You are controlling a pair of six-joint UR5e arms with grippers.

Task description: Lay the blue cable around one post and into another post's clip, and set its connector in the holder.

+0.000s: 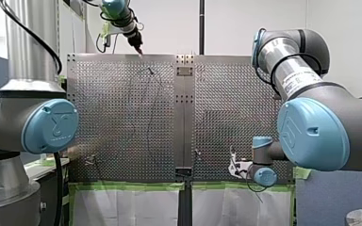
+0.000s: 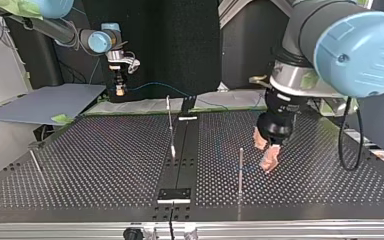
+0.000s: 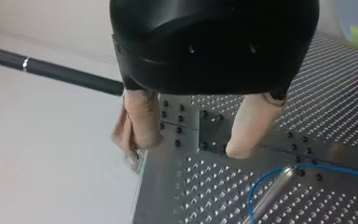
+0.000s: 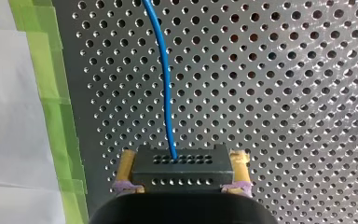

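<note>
You see the perforated metal table [image 2: 80, 160] under both arms. Your left black gripper with beige pads [image 3: 189, 148] hangs open near the slim metal post [image 3: 272, 191], which the thin blue cable [image 4: 165, 84] curves around. Your right gripper [image 4: 182, 173] clamps the black perforated connector block [image 4: 179, 163].

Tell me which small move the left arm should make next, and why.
Probably lower the left jaws onto the blue cable where it bends round the post: they stand open and empty just beside it, while the right jaws clamp the connector.
</note>
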